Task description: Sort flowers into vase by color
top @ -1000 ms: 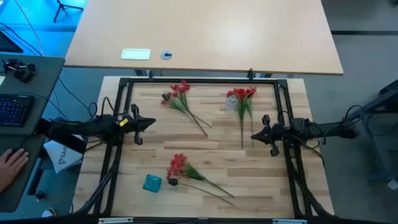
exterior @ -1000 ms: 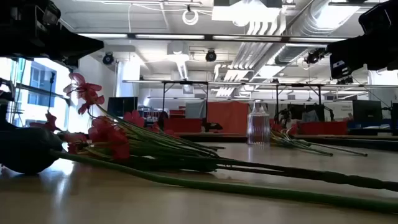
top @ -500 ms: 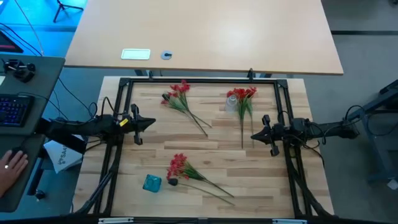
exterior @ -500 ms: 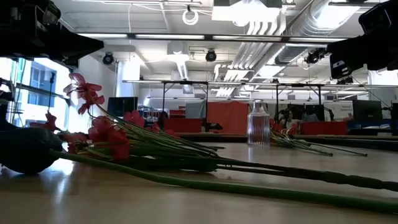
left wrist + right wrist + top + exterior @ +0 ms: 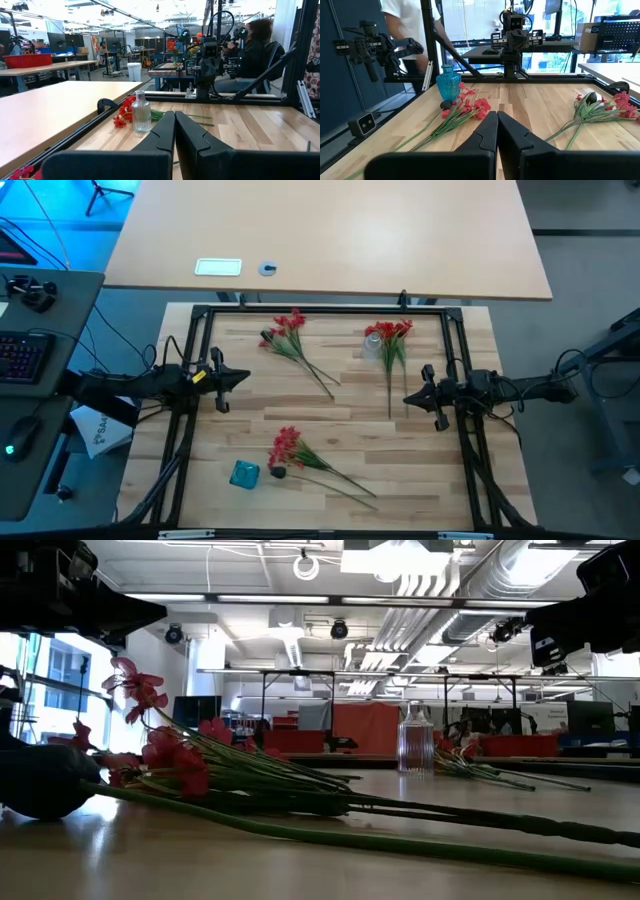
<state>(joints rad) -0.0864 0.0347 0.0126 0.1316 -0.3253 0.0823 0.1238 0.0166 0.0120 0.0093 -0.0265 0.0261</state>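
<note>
Wooden bench (image 5: 330,420) fills the high view: three bunches of flowers (image 5: 287,447) lie on it, a clear vase (image 5: 372,345) at the far bunch, a blue vase (image 5: 244,474) near. Left gripper (image 5: 240,379) and right gripper (image 5: 411,398) hover at opposite edges, exactly as a second ago (only a person's hand by the keyboard has gone), so sorting has not begun. Low view: stems (image 5: 300,802) lie flat. Wrist views: both pairs of fingers (image 5: 172,131) pressed together, empty.

Left gripper (image 5: 174,131) with dark fingers pressed together, above wooden table (image 5: 240,125), ribbed clear glass vase (image 5: 142,111) standing upright, red flowers (image 5: 123,113) lying just beside it, right arm's gripper (image 5: 206,59) opposite, seated person (image 5: 252,50) behind.
</note>
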